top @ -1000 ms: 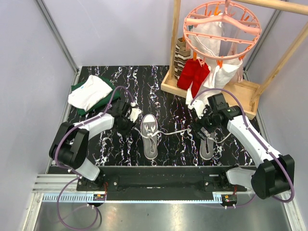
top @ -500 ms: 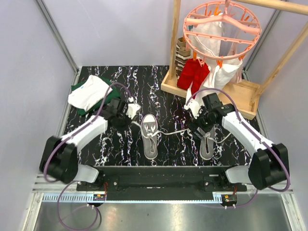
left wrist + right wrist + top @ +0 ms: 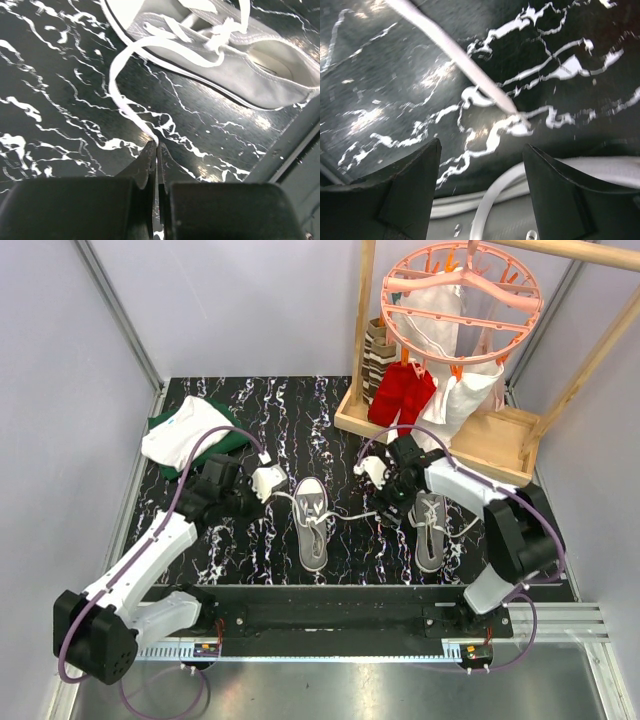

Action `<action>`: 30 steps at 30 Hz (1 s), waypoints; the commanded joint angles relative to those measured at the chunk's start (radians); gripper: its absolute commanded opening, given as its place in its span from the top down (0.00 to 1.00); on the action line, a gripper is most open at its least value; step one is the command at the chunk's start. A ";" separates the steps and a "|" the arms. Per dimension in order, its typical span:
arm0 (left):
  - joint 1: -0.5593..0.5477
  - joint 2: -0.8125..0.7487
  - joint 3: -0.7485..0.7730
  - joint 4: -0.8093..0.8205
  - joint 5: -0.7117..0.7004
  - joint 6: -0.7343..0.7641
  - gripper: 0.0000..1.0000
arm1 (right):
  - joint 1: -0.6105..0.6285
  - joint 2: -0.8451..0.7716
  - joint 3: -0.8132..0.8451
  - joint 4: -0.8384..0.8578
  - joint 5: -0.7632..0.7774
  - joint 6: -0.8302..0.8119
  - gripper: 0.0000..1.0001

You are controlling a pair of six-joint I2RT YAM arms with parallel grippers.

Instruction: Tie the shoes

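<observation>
Two grey shoes lie on the black marbled table, the left shoe (image 3: pixel 312 527) and the right shoe (image 3: pixel 432 530). In the left wrist view the left shoe (image 3: pixel 235 55) lies at the top, and its white lace (image 3: pixel 116 82) curves down into my left gripper (image 3: pixel 156 146), which is shut on the lace's end. My left gripper (image 3: pixel 275 492) sits just left of that shoe. My right gripper (image 3: pixel 388 506) hovers between the shoes, open (image 3: pixel 481 157). A loose lace end (image 3: pixel 457 57) lies on the table beyond its fingertips, and grey canvas with a lace loop (image 3: pixel 492 205) shows under them.
Folded white and green clothes (image 3: pixel 190 432) lie at the back left. A wooden rack base (image 3: pixel 500 435) stands at the back right, with red garments (image 3: pixel 402 395) and a pink round hanger (image 3: pixel 460 290) above. A lace (image 3: pixel 355 512) stretches between the shoes.
My left gripper has shut on the left shoe's lace end, and that arm's elbow has swung back toward the near edge. My right gripper has moved left from the right shoe, its jaws narrowing slightly.
</observation>
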 commanded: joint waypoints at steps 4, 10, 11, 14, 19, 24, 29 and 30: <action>-0.002 0.024 0.002 0.016 0.068 0.021 1.00 | 0.036 0.129 0.069 0.117 0.031 -0.051 0.23; -0.002 0.016 -0.007 0.014 0.068 0.039 1.00 | 0.078 0.182 0.059 0.158 0.077 -0.054 0.32; -0.002 0.013 -0.008 0.014 0.074 0.045 1.00 | 0.085 0.188 0.053 0.161 0.083 -0.053 0.37; -0.002 -0.002 -0.006 0.012 0.083 0.053 1.00 | 0.099 0.200 0.043 0.158 0.114 -0.024 0.62; -0.002 -0.064 -0.012 0.012 0.088 0.088 1.00 | 0.099 0.075 0.064 0.060 0.028 0.075 1.00; -0.002 -0.152 -0.038 0.025 0.106 0.134 1.00 | 0.101 -0.137 0.088 0.013 -0.151 0.190 1.00; -0.002 -0.249 -0.095 0.026 0.123 0.251 1.00 | 0.099 -0.188 0.173 0.005 -0.355 0.338 1.00; -0.002 -0.292 -0.107 0.025 0.123 0.275 1.00 | 0.101 -0.185 0.193 0.011 -0.384 0.366 1.00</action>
